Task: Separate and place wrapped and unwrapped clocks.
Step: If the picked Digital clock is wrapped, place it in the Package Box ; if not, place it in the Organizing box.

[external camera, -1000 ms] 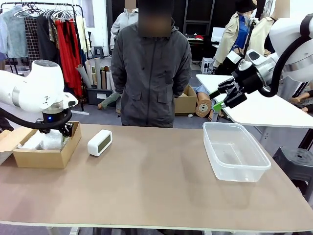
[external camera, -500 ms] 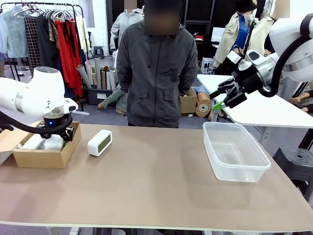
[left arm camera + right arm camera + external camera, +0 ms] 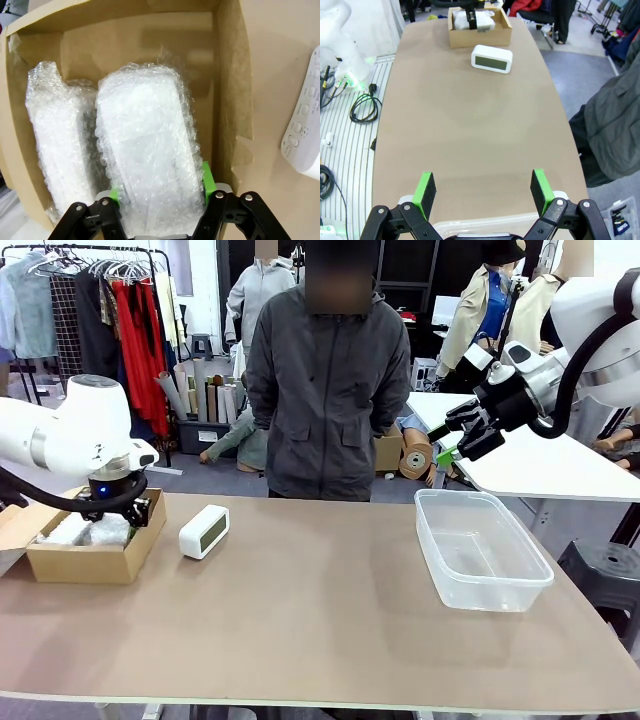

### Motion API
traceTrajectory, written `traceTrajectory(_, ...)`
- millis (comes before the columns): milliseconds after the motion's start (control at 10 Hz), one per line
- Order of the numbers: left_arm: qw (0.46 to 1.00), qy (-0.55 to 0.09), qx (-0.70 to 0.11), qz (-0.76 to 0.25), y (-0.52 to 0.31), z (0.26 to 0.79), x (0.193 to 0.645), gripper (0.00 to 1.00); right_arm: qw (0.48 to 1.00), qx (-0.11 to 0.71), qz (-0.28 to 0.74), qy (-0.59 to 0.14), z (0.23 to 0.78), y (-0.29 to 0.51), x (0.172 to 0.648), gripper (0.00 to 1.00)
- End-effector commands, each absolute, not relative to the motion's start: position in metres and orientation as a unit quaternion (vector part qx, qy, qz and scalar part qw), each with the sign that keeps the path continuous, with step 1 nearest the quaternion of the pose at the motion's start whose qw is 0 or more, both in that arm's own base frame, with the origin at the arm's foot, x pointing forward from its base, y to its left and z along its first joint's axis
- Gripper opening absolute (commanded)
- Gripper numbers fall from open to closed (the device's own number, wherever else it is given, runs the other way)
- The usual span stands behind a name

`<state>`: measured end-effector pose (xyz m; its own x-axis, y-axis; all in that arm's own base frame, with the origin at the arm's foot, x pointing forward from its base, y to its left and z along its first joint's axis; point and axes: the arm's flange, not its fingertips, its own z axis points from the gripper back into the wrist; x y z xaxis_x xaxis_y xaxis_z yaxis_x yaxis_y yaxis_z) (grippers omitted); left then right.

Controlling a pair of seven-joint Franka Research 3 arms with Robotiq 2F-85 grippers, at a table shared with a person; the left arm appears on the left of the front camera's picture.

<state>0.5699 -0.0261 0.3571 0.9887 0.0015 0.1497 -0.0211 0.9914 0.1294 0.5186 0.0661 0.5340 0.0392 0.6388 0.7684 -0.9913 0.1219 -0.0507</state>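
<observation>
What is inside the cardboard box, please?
Two bubble-wrapped clocks lie side by side in the cardboard box; one sits between the pads of the left end effector. The floor beneath them is covered.

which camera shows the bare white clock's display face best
The right wrist view: the bare clock lies with its dark display turned towards that camera. The front view shows it small and at an angle. The left wrist view catches a cropped part of it, with buttons.

You have one wrapped clock [image 3: 145, 150] and a second wrapped clock [image 3: 57, 140] side by side, on edge, in the cardboard box [image 3: 85, 562]; your bare white clock [image 3: 204, 531] sits just beside that box.
</observation>
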Motion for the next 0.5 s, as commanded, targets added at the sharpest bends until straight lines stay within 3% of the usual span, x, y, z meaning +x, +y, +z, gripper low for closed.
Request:
traceTrajectory(0,0.996,-0.061,0.060,0.011,-0.024,0.371,0.577,1.00,0.670,0.264,0.609,-0.333,0.536,0.066,0.519,1.00)
traceTrajectory(400,0.994,-0.048,0.094,0.041,-0.035,0.412,0.583,1.00,0.670,0.264,0.609,-0.333,0.536,0.066,0.519,1.00)
